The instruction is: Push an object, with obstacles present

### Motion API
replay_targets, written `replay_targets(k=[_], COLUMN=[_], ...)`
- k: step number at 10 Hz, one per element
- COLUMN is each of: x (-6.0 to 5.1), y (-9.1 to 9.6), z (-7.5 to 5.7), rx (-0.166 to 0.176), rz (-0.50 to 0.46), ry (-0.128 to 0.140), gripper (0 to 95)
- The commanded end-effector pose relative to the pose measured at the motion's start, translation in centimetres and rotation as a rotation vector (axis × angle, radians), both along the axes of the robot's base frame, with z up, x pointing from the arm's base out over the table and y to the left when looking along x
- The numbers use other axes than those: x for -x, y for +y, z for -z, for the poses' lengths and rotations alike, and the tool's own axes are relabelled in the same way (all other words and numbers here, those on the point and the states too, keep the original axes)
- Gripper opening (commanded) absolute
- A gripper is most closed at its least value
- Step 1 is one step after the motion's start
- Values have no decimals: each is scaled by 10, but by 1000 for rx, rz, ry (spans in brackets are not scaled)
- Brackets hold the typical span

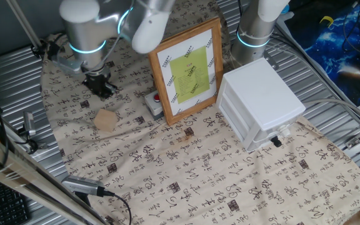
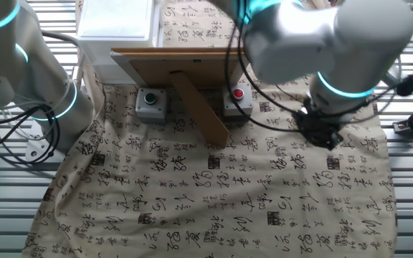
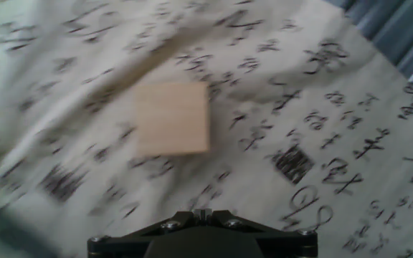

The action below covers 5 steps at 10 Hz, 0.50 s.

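The small pale tan wooden block (image 1: pixel 105 120) lies on the printed cloth at the left. In the hand view the block (image 3: pixel 172 118) is blurred and sits ahead of the fingertips, not touching them. My gripper (image 1: pixel 100 87) hangs above the cloth just behind the block, fingers together and holding nothing. It also shows in the other fixed view (image 2: pixel 322 130) and at the bottom edge of the hand view (image 3: pixel 201 213). The block is hidden in the other fixed view.
The wooden-framed picture (image 1: pixel 188 69) stands upright right of the block, with a grey box with a red button (image 1: pixel 155 102) at its foot. The white drawer unit (image 1: pixel 261 103) stands further right. A second grey box with a green button (image 2: pixel 149 102) sits behind the frame.
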State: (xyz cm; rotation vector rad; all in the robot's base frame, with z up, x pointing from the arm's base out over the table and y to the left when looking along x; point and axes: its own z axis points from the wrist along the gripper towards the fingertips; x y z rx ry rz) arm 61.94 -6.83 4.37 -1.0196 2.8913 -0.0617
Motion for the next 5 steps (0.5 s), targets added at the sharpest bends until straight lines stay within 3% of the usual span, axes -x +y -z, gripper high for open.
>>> replay_targets(k=[1, 5], x=[0, 0], y=[-3, -3], z=[5, 5], rx=[4, -55], rz=[56, 283], ry=[-10, -1], gripper=[0, 0])
